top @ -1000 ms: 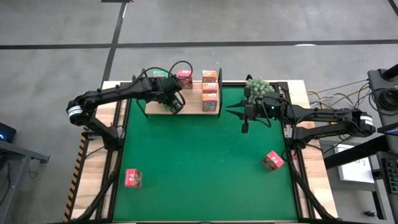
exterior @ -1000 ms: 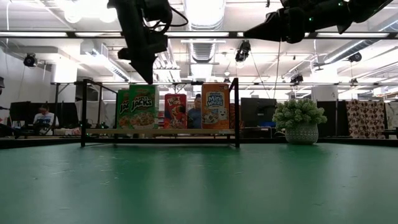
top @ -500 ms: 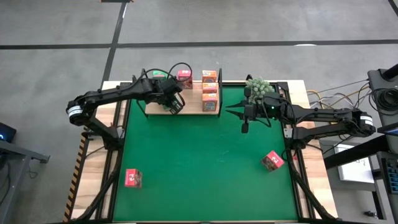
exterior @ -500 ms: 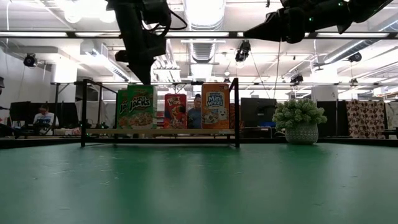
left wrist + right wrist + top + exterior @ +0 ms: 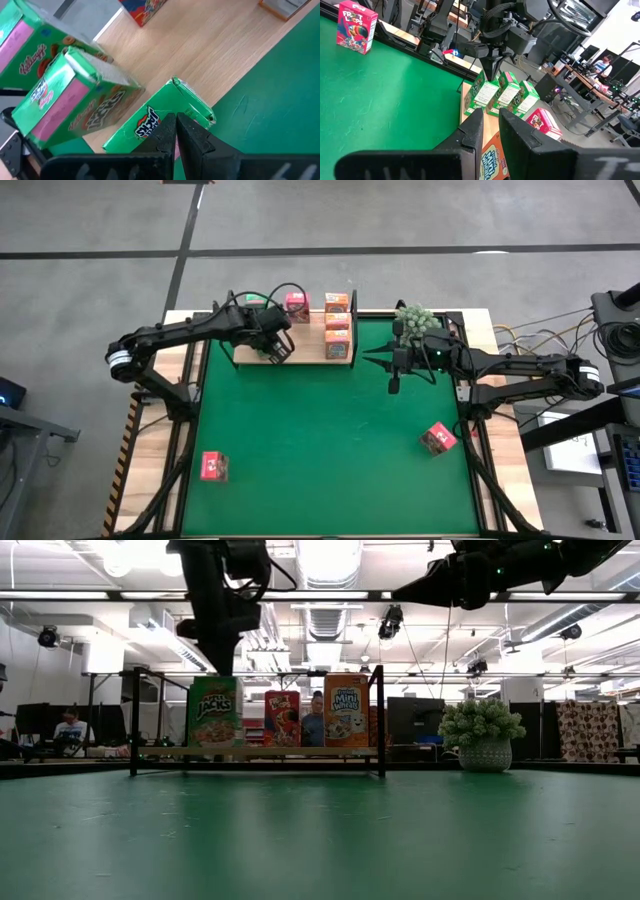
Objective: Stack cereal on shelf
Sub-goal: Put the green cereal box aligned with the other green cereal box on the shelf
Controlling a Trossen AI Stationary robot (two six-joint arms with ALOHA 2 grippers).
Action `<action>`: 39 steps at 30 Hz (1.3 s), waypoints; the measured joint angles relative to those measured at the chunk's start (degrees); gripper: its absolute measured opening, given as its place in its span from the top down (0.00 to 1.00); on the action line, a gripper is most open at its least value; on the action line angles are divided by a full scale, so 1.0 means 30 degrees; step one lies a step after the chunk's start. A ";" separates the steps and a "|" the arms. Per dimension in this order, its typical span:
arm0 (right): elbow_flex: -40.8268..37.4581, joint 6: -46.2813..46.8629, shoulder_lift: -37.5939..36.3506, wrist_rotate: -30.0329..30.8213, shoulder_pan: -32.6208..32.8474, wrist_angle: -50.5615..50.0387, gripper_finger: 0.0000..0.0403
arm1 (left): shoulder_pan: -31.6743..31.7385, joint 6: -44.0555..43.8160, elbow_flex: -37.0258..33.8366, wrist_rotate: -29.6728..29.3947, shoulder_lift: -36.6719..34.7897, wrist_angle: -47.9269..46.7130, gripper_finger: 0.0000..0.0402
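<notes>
the shelf (image 5: 300, 352) sits at the upper middle of the high view, at the back edge of the green mat (image 5: 330, 450). most of the cereal is already on it: three green boxes (image 5: 502, 95) bunched at its left end, one pink-red box (image 5: 296, 303) at the back, and orange boxes (image 5: 338, 325) lined up at the right end. in the low view the front row reads green (image 5: 214, 712), red, orange from left to right.

the left gripper (image 5: 277, 347) hangs just over the green boxes at the shelf's left end, its fingers pressed together with nothing between them; in the left wrist view the tips sit right at the top of the nearest green box (image 5: 160, 120). this looks like nudging or straightening that box rather than carrying it.

the right gripper (image 5: 392, 383) waits above the mat in the upper right of the high view, beside the small plant (image 5: 415, 320), fingers nearly together and empty.

still to do: two pink-red boxes lie on the mat, one at the lower left (image 5: 214, 466) and one at the lower right (image 5: 438, 439), well apart from the shelf.
</notes>
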 joint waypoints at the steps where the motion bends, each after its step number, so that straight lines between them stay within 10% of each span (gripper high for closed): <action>1: 0.0000 0.0000 0.0000 0.0007 0.0000 0.0000 0.87 | -0.0003 -0.0098 0.0000 -0.0094 -0.0016 -0.0086 1.00; 39: 0.0000 -0.0066 0.0007 0.0007 0.0000 0.0000 0.87 | 0.0001 0.1719 -0.0036 -0.1287 -0.0717 -0.2795 1.00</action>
